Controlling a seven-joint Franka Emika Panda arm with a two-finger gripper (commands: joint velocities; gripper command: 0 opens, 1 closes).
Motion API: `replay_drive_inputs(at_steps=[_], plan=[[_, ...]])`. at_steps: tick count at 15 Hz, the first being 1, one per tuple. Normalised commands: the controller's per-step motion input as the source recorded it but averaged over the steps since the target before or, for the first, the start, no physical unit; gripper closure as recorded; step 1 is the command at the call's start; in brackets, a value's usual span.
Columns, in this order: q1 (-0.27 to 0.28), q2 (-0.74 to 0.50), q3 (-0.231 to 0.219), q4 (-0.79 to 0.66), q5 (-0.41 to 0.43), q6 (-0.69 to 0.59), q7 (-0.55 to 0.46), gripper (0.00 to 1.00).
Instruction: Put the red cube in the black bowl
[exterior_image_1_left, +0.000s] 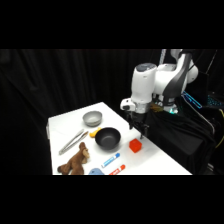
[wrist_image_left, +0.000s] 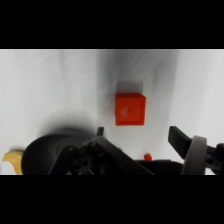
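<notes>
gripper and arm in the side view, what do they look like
The arm is white with rounded, bulky segments and dark grey to black joints. A small white camera unit sits at its wrist. The gripper is black and slim, hanging below the white wrist. In the wrist view its linkage is black, with one pale grey curved part.

Lab: black curtains (exterior_image_1_left: 75, 80), white table (exterior_image_1_left: 165, 162), robot arm (exterior_image_1_left: 150, 82).

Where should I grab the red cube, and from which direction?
Come straight down from above. The red cube sits flat on the white table with bare table around it, apart from the black bowl. Close the end effector on two opposite vertical faces; they look flat and parallel, so the pads should seat squarely.
</notes>
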Motion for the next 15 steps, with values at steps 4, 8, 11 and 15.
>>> replay_drive_inputs(at_steps=[4, 8, 11, 15], plan=[[0.058, 0.14, 0.02, -0.09, -0.019, 0.4, 0.22, 0.0], [0.072, 0.14, -0.073, -0.03, -0.12, 0.31, 0.21, 0.0], [0.111, 0.15, -0.136, -0.01, -0.12, 0.28, 0.16, 0.0], [0.145, 0.15, -0.136, 0.0, -0.058, 0.26, 0.11, 0.0]])
